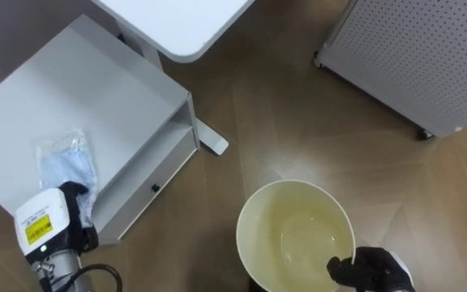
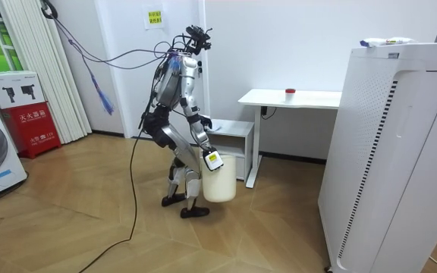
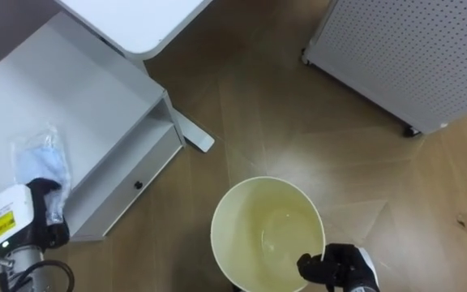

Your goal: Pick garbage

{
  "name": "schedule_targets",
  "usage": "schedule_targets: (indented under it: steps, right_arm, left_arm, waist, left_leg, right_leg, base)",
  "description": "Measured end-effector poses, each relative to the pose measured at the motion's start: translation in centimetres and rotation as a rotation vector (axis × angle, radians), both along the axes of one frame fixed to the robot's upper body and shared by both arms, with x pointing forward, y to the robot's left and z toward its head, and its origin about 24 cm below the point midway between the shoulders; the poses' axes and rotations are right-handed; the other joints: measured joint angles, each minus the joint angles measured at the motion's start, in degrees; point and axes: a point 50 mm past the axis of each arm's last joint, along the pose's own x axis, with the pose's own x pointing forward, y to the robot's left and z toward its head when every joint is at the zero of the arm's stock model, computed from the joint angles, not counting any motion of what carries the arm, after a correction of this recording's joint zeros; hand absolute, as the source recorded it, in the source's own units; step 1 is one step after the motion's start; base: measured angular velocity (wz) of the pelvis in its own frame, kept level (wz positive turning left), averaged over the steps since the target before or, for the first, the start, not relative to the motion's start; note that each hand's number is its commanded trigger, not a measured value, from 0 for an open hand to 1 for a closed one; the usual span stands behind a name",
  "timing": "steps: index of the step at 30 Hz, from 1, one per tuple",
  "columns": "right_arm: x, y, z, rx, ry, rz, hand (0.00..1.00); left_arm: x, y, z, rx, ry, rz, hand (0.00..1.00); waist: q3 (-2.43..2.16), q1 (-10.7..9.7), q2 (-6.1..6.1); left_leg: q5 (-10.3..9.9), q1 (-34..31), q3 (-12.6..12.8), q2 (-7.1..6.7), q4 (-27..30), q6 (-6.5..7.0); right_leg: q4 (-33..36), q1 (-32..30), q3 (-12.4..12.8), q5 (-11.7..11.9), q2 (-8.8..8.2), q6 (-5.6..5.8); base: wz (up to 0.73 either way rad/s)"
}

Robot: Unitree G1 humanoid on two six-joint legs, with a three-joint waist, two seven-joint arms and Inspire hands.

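A clear packet [image 1: 65,162] with something pale blue inside, the garbage, lies on top of a low white cabinet [image 1: 96,89], close to its front edge above the drawer [image 1: 148,185]. The robot's left hand [image 1: 78,212] rests at the packet's near corner. Its dark fingers are parted ahead of the wrist, closing around the near edge of the wrapper. What the packet contains is hard to make out through the crinkled plastic.

At the lower edge of the eye views, the right hand [image 1: 375,269] is cut off by the frame, fingers curled over the rim of a cream bin [image 1: 266,219] and holding it. The bin's bottom shows a glossy sheen.

A white desk [image 1: 177,20] overhangs the cabinet's far corner, and a perforated white unit [image 1: 412,57] on castors stands on the wood floor [image 1: 282,122].

The room view shows the robot standing with knees bent and leaning forward before the cabinet, with the bin at knee height and a small red object [image 2: 290,92] on the desk.
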Motion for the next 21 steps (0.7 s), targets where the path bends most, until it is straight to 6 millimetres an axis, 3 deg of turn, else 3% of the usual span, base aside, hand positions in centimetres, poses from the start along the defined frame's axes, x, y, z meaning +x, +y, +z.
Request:
schedule_targets:
  steps: [8, 21]
  right_arm:
    - [0.0, 0.0, 0.0, 0.000, 0.001, 0.001, 1.00]
    - [0.6, 0.1, 0.4, 0.009, -0.015, 0.019, 1.00]
  left_arm:
    - [-1.4, -0.4, -1.8, -0.040, 0.107, -0.010, 1.00]
    - [-1.0, -0.2, -1.5, -0.040, 0.114, -0.019, 1.00]
  waist:
    - [0.00, 0.0, 0.01]
    - [0.01, 0.5, 0.02]
  left_leg:
    - [0.1, -0.1, 0.0, 0.04, -0.2, -0.08]
    - [0.6, -0.2, -0.1, -0.08, -2.1, -0.10]
  right_leg:
    - [-0.2, -0.1, -0.1, 0.1, 0.01, -0.09]
    - [-1.6, -0.2, -0.9, 0.1, -0.20, -0.05]
  base:
    - [0.00]
    - [0.00]
